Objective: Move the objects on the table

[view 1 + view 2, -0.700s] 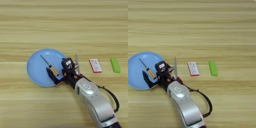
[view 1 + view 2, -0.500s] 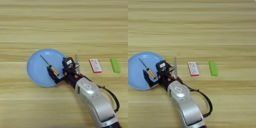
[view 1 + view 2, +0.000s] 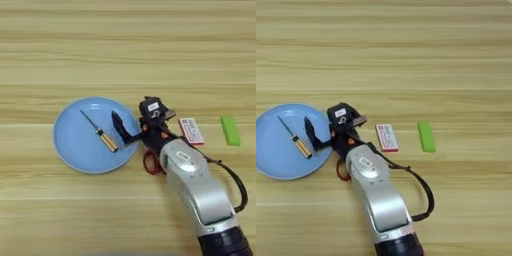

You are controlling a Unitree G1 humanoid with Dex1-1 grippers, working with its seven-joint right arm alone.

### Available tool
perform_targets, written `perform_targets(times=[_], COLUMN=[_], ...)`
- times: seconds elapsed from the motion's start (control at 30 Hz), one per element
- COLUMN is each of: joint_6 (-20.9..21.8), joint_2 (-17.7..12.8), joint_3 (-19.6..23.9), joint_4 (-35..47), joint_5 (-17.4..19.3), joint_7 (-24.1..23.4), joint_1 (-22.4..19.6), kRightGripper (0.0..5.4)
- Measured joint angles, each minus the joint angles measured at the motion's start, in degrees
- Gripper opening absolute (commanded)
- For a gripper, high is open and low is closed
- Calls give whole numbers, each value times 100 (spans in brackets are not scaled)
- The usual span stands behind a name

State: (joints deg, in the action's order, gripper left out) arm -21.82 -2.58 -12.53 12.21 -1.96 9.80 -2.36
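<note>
Left eye view: our black two-fingered pincer (image 3: 131,122) hangs released over the round light-blue plate (image 3: 75,150) w/ the yellow-handled screwdriver (image 3: 101,135). Red-handled scissors (image 3: 151,163) lie under our forearm; we reckon the arm could snag them, dragging them across the wooden counter (image 3: 128,50).

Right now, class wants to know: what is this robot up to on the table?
The right gripper is over the right rim of the blue plate, where a screwdriver lies. Its fingers are spread with nothing between them. The scissors lie mostly hidden under the forearm, just off the plate. The red-and-white box and green block sit further right on the table, untouched.
</note>
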Motion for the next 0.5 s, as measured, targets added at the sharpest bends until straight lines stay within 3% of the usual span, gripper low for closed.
perform_targets(times=[0.5], joint_6=[246], joint_2=[-114], joint_3=[97], joint_4=[-1167], joint_5=[-357], joint_7=[-181], joint_1=[-414], kRightGripper=[538])
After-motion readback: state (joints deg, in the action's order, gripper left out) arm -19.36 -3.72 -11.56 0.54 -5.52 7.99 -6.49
